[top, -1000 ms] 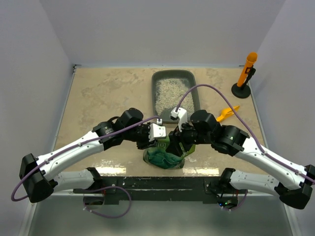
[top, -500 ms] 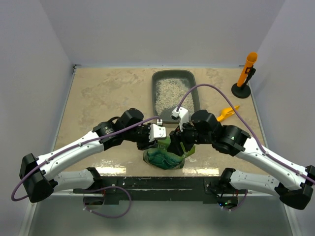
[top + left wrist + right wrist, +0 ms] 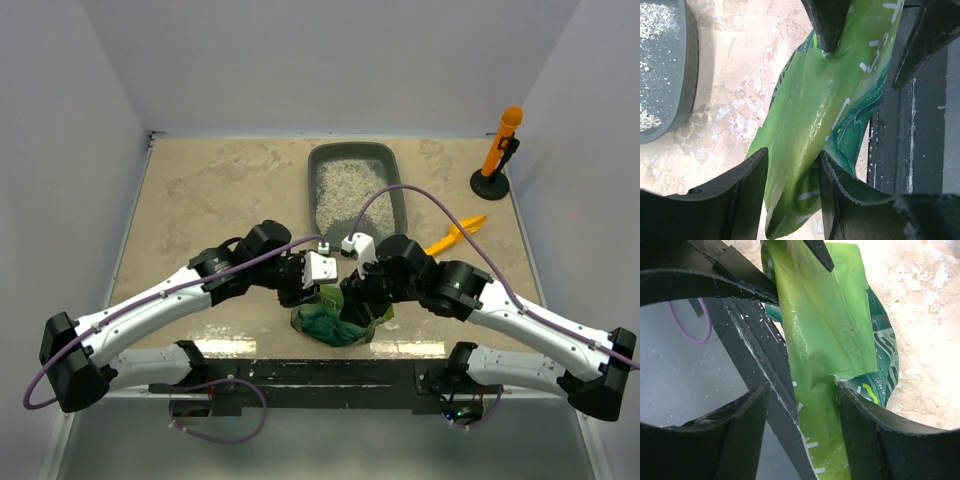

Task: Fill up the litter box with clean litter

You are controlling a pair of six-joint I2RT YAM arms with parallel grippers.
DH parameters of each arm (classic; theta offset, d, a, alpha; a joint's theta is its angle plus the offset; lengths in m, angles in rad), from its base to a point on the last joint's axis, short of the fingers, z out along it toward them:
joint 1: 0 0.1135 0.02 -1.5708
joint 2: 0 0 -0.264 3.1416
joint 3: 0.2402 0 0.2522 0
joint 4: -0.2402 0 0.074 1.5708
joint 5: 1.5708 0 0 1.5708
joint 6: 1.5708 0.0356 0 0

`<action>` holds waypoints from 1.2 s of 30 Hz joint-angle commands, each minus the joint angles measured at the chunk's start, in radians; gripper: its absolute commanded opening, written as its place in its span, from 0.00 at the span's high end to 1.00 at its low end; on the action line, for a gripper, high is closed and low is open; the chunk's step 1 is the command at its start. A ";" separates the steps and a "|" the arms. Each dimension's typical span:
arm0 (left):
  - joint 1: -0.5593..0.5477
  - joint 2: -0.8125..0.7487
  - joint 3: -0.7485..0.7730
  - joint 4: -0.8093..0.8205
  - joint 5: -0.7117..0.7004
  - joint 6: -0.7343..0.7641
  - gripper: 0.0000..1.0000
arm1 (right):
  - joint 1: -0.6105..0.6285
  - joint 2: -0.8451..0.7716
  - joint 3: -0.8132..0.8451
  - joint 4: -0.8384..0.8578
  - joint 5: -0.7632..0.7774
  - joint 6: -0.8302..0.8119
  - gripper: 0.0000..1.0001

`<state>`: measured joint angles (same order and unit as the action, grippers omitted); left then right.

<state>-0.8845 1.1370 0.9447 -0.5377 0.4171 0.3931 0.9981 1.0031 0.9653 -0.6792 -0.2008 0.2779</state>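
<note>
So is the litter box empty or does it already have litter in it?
Partly filled. The litter box holds pale clean litter over most of its floor, while dark bare floor shows along its right side and near end.

Premises are presenting as a robotics test cell, not a home. Plain pale panel walls (image 3: 330, 60) are enclosing a beige stone-look tabletop (image 3: 220, 190) on three sides. Two white-and-black arms are standing bolted to a black rail (image 3: 320, 375) at the near edge, with purple cables (image 3: 440, 190) running exposed. An orange marker on a black stand (image 3: 498, 150) is occupying the far right corner.
</note>
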 commanded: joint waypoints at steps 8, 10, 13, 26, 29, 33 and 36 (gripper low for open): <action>0.047 -0.032 -0.003 0.035 -0.015 -0.016 0.50 | 0.036 0.006 -0.031 -0.049 0.034 0.052 0.74; 0.048 -0.037 0.003 0.036 -0.023 -0.016 0.48 | 0.039 0.011 -0.037 -0.048 0.037 0.055 0.89; 0.050 -0.043 0.028 0.035 -0.023 -0.005 0.41 | 0.045 0.023 -0.036 -0.057 0.070 0.066 1.00; -0.123 0.012 0.077 0.047 0.071 0.036 0.21 | 0.047 0.016 -0.056 -0.053 0.066 0.090 1.00; -0.131 0.044 0.069 0.045 0.095 0.039 0.21 | 0.047 0.008 -0.059 -0.052 0.067 0.101 1.00; -0.133 0.058 0.026 0.065 0.077 0.047 0.23 | 0.047 0.000 -0.057 -0.051 0.069 0.113 1.00; -0.133 0.066 -0.010 0.085 0.011 0.053 0.32 | 0.047 -0.008 -0.054 -0.051 0.064 0.121 1.00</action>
<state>-1.0134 1.1988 0.9703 -0.5053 0.4709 0.4160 1.0397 0.9985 0.9348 -0.6876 -0.1497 0.3702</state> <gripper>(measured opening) 0.727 0.025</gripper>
